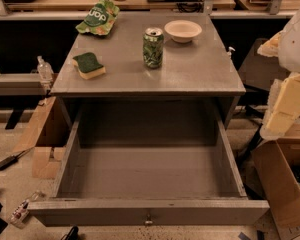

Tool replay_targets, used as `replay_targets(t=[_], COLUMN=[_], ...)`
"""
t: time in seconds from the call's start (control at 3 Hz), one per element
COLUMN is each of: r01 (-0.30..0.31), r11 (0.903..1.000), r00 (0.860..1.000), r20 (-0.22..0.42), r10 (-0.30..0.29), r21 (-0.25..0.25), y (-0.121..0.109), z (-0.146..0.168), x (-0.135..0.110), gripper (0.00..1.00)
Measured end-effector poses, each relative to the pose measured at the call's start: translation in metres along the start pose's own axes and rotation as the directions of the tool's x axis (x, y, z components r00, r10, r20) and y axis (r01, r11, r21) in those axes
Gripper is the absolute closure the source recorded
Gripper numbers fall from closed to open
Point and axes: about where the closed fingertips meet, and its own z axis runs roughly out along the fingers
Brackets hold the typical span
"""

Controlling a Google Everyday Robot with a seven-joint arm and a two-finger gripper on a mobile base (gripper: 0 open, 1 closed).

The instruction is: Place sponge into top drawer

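The pincer (286,104) hangs at the right edge of the view, just off the desk (200,74) and touching nothing on it (whether it stands apart or together, I cannot tell). Well to its left, the sponge (89,65) lies flat on the desk top, green side up. The soda can (153,47) stands upright between them. Below and left of the pincer, the top drawer (115,213) is pulled wide open.

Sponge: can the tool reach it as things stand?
Probably yes. The sponge lies uncovered at the left of the table; the tool is off to its right. Only the can stands between them; the way from above looks free.
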Motion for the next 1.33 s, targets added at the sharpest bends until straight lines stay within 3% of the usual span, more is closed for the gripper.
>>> replay_targets(t=[0.33,0.67,1.0,1.33], r01=[0.0,0.005,0.005,-0.07], r11=[1.0,0.9994,0.9967,0.9926], r00=[1.0,0.998,0.969,0.91], r20=[0.0,0.063,0.245,0.414], r10=[0.0,-0.007,-0.025,0.023], r21=[0.0,0.033,0.081,0.099], y=[0.0,-0.009,-0.024,-0.029], z=[0.0,0.007,0.025,0.042], x=[0.0,-0.01,-0.043,-0.075], gripper=[0.0,0.0,0.0,0.0])
